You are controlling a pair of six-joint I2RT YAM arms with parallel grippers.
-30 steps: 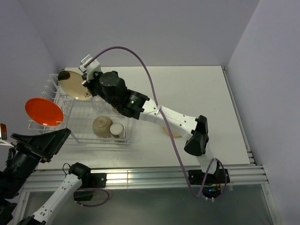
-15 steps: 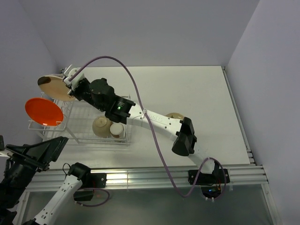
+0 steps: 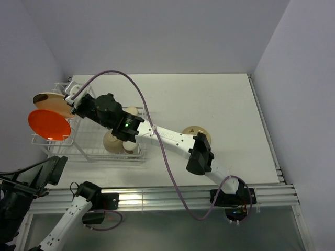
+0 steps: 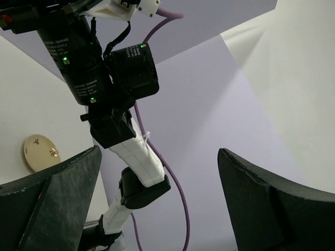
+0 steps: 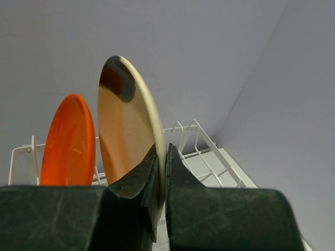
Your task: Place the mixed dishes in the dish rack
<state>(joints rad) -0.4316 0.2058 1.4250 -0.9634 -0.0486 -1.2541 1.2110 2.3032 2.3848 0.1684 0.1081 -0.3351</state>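
**Mostly loaded, one dish going in**

Holding most of the set: dish rack (image 3: 86, 155) at the table's far left. On edge in its slot row: orange plate (image 3: 48, 124). Just beside it, upright and not yet seated: cream dish (image 3: 48, 99), rim clamped in the right gripper (image 5: 161, 157). Idle, jaws wide apart: left gripper (image 4: 158, 151). In the basket: bowl (image 3: 111, 140), cup (image 3: 131, 146). Left on the table, apparently: small cream piece (image 3: 196, 130).

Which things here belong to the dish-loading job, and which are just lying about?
Job: rack, orange plate, marked dish in right claw, two cups in rack, cream bowl on table.
Lying about: nothing.
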